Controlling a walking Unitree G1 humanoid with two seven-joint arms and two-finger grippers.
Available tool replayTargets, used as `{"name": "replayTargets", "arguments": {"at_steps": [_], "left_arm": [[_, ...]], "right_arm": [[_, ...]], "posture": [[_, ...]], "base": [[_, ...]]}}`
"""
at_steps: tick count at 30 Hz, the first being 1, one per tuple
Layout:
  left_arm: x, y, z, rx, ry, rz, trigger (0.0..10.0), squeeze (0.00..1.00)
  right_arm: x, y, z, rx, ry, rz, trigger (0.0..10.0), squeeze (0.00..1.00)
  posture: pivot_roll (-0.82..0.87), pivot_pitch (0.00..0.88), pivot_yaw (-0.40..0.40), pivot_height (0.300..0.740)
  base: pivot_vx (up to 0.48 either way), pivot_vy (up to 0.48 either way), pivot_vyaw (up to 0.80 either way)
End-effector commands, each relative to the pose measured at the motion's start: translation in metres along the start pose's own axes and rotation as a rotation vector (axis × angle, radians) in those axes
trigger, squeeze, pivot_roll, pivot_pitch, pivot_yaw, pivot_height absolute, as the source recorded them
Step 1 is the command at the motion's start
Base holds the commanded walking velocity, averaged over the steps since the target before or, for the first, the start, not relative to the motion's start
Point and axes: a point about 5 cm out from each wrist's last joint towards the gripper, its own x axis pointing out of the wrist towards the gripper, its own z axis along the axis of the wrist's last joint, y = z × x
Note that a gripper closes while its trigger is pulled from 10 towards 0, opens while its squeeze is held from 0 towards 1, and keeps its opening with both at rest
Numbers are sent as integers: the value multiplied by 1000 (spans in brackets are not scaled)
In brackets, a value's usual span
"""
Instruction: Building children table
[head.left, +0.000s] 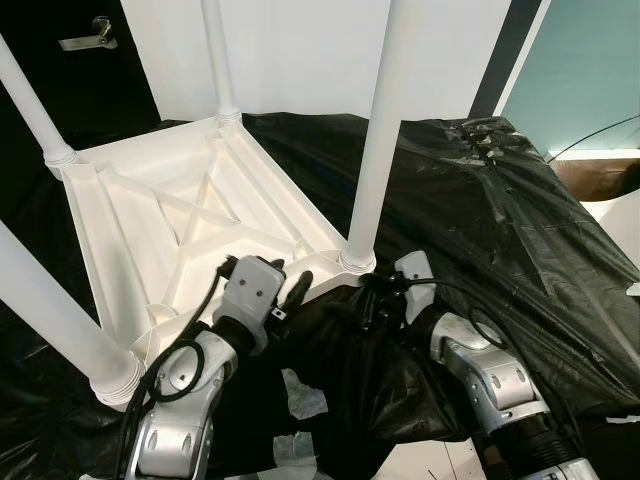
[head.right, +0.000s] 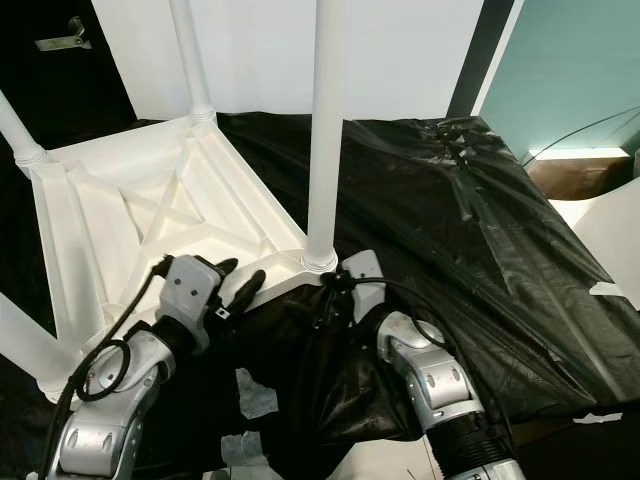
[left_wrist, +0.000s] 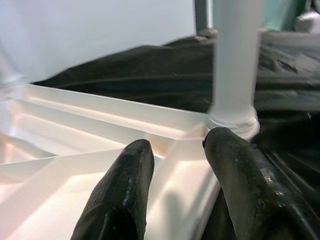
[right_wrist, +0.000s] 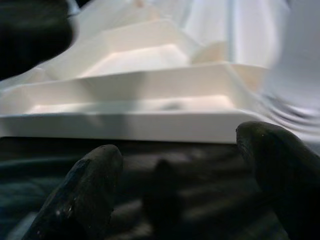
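A: Table? 
B: White table (head.left: 190, 215) lay upside down on black sheet (head.left: 480, 200), legs up. 
A: Left gripper? 
B: Left gripper (left_wrist: 175, 165) was spread, straddling the rim by the leg (head.left: 375, 150) at 12 o'clock. 
A: Right? 
B: Right gripper (right_wrist: 175, 175) was also spread, facing that corner's edge.

The upturned table top (head.left: 190, 225) lies on the plastic sheet (head.left: 480, 210) toward ten o'clock of the robot, a leg standing up from each corner: the near-right leg (head.left: 375, 140) at twelve o'clock, the far-right leg (head.left: 220, 60) at eleven behind it, the far-left leg (head.left: 30, 105) at ten, the near-left leg (head.left: 60, 320) at nine. The left gripper (head.left: 290, 285) sits at the top's near edge just left of the near-right leg's foot, one finger inside the rim and one outside, while the right gripper (head.left: 372, 300) lies on the sheet just before that foot, at one o'clock. Torn tape scraps (head.left: 300, 395) lie on the sheet between the two arms at six o'clock, and a door handle (head.left: 85, 40) sits far behind at ten.
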Motion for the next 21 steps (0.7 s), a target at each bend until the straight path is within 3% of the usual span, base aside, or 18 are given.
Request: {"name": "replayTargets", "arguments": {"at_steps": [1,5,11,13,19,21], "left_arm": [[-2,13,6,-3,-31,190,10000,0],[-3,27,19,-30,-91,288,10000,0],[-4,33,30,-29,-136,342,10000,0],[-5,38,33,-53,-157,381,10000,0],[-6,38,34,-70,-159,381,10000,0],[-5,25,29,-77,-133,280,10000,0]], "right_arm": [[1,2,2,8,-4,28,10000,0],[18,4,17,-3,-55,78,10000,0],[32,1,30,-6,-85,96,10000,0],[39,-7,38,2,-111,75,10000,0],[46,-20,49,36,-156,8,10000,0],[45,-30,51,53,-173,-50,10000,0]], "posture": [[139,43,-69,740],[149,46,-70,740],[158,46,-74,740],[163,47,-73,740],[164,46,-73,740],[163,47,-73,740]], "base": [[0,0,0],[0,0,0],[0,0,0],[0,0,0],[0,0,0],[0,0,0]]}}
